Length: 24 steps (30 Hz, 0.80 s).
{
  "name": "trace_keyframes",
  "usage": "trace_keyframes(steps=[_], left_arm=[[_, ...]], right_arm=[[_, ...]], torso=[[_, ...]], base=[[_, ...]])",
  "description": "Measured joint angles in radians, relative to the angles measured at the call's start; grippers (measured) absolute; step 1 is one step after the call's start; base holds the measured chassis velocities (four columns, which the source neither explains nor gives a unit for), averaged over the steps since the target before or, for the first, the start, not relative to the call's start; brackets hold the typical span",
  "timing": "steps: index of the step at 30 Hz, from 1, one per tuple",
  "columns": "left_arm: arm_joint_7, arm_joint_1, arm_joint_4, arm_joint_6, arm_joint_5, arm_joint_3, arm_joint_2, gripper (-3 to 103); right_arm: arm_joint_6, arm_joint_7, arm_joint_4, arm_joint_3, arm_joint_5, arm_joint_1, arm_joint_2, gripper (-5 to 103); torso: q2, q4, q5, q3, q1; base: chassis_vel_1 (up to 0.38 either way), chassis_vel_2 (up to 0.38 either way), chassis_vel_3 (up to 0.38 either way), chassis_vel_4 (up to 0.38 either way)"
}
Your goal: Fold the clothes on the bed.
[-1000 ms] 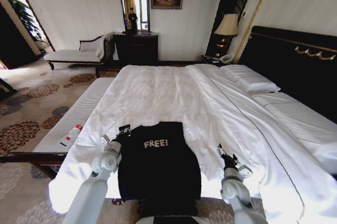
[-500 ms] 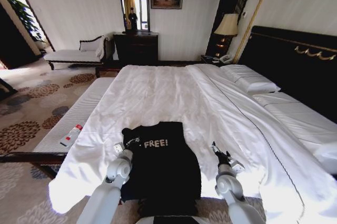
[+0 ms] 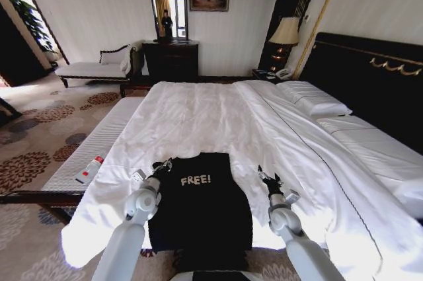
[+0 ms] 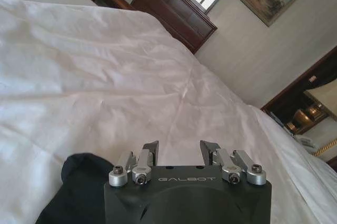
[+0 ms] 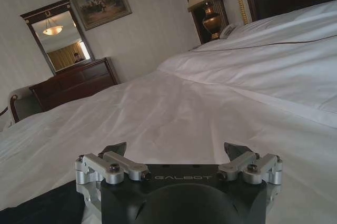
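Note:
The clothes are one black T-shirt (image 3: 201, 205) with white "FREE!" lettering, lying as a narrow rectangle at the near end of the bed (image 3: 211, 122). My left gripper (image 3: 160, 164) is at the shirt's upper left corner. In the left wrist view the left gripper (image 4: 180, 153) is open over white sheet, with black fabric (image 4: 79, 187) just beside it. My right gripper (image 3: 266, 175) hovers over the sheet to the right of the shirt, clear of it. The right wrist view shows the right gripper (image 5: 176, 153) wide open and holding nothing, with a strip of the shirt (image 5: 37, 205) to one side.
A white-cushioned bench (image 3: 99, 142) runs along the bed's left side with a small white and red object (image 3: 89, 170) on it. Pillows (image 3: 314, 99) and a dark headboard (image 3: 370, 76) lie to the right. A dresser (image 3: 170, 59) stands at the far wall.
My right gripper has moved forward and left, closer to the shirt's right edge. The left gripper swung in over the shirt's left shoulder, then back to its corner.

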State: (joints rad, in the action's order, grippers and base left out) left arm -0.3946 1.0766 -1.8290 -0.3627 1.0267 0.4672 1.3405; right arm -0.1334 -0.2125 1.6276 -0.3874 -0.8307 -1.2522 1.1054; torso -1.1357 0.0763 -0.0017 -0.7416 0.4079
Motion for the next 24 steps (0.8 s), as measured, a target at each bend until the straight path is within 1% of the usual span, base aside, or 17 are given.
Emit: trace_keyframes(steps=[1,2,3,4,5,7,8,11,12,13,15,16,17,18,19,21,24], left_arm=[[-0.002,-0.012,0.012,-0.001,0.006,0.018,-0.008,55],[-0.006,-0.011,0.019,-0.004,0.006,0.051,-0.022,60],[-0.006,-0.011,0.019,-0.004,0.006,0.051,-0.022,60],[-0.006,-0.001,0.023,-0.006,-0.001,0.082,-0.037,60],[-0.007,0.016,0.027,-0.008,-0.009,0.115,-0.054,66],[-0.007,0.064,0.028,-0.015,-0.019,0.179,-0.087,76],[-0.007,0.064,0.028,-0.015,-0.019,0.179,-0.087,76],[-0.004,0.155,0.014,-0.021,-0.077,0.247,-0.116,92],[-0.004,0.155,0.014,-0.021,-0.077,0.247,-0.116,92],[-0.001,0.184,0.005,-0.021,-0.094,0.26,-0.117,97],[0.002,0.219,-0.019,-0.02,-0.106,0.276,-0.109,99],[0.002,0.231,-0.03,-0.02,-0.109,0.283,-0.102,100],[0.002,0.239,-0.039,-0.02,-0.113,0.288,-0.095,100],[0.002,0.239,-0.039,-0.02,-0.113,0.288,-0.095,100],[0.001,0.246,-0.048,-0.02,-0.116,0.293,-0.09,100],[-0.002,0.26,-0.065,-0.019,-0.124,0.3,-0.079,100],[-0.005,0.276,-0.083,-0.019,-0.128,0.307,-0.066,100]], right_arm=[[-0.003,0.025,-0.022,0.007,-0.018,0.013,-0.011,100],[-0.003,0.053,-0.054,0.024,-0.046,0.043,-0.023,100],[-0.003,0.053,-0.054,0.024,-0.046,0.043,-0.023,100],[0.001,0.075,-0.082,0.04,-0.07,0.074,-0.032,100],[0.007,0.092,-0.109,0.055,-0.095,0.105,-0.038,100],[0.018,0.133,-0.172,0.093,-0.147,0.171,-0.045,100],[0.018,0.133,-0.172,0.093,-0.147,0.171,-0.045,100],[0.049,0.261,-0.274,0.158,-0.203,0.268,-0.061,100],[0.049,0.261,-0.274,0.158,-0.203,0.268,-0.061,100],[0.057,0.316,-0.31,0.183,-0.208,0.294,-0.065,100],[0.07,0.399,-0.372,0.23,-0.223,0.347,-0.068,100],[0.082,0.421,-0.392,0.251,-0.247,0.368,-0.067,100],[0.096,0.434,-0.403,0.27,-0.28,0.388,-0.064,100],[0.096,0.434,-0.403,0.27,-0.28,0.388,-0.064,100],[0.113,0.442,-0.409,0.287,-0.321,0.41,-0.057,100],[0.137,0.452,-0.416,0.314,-0.376,0.447,-0.039,100],[0.153,0.457,-0.434,0.344,-0.393,0.483,-0.018,100]], torso=[[0.0,0.0016,-0.0006,0.0,0.0],[0.0,0.001,-0.0002,0.0,0.0],[0.0,0.001,-0.0002,0.0,0.0],[0.0,0.0003,0.0001,0.0,0.0],[0.0,-0.0009,0.0001,0.0,0.0],[0.0,-0.0015,0.0001,0.0,0.0],[0.0,-0.0015,0.0001,0.0,0.0],[0.0,-0.0015,-0.0005,0.0,0.0],[0.0,-0.0015,-0.0005,0.0,0.0],[0.0,-0.0011,-0.0005,0.0,0.0],[0.0,-0.0006,-0.0001,0.0,0.0],[0.0,-0.0003,0.0,0.0,0.0],[0.0,0.0,0.0,0.0,0.0],[0.0,0.0,0.0,0.0,0.0],[0.0,0.0,0.0001,0.0,0.0],[0.0,-0.0006,-0.0003,0.0,0.0],[0.0,-0.0009,-0.0002,0.0,0.0]], base=[[0.0,0.0,0.0,0.0],[0.0,0.0,0.0,0.0],[0.0,0.0,0.0,0.0],[0.0,0.0,0.0,0.0],[0.0,0.0,0.0,0.0],[0.0,0.0,0.0,0.0],[0.0,0.0,0.0,0.0],[0.0,0.0,0.0,0.0],[0.0,0.0,0.0,0.0],[0.0,0.0,0.0,0.0],[0.0,0.0,0.0,0.0],[0.0,0.0,0.0,0.0],[0.0,0.0,0.0,0.0],[0.0,0.0,0.0,0.0],[0.0,0.0,0.0,0.0],[0.0,0.0,0.0,0.0],[0.0,0.0,0.0,0.0]])
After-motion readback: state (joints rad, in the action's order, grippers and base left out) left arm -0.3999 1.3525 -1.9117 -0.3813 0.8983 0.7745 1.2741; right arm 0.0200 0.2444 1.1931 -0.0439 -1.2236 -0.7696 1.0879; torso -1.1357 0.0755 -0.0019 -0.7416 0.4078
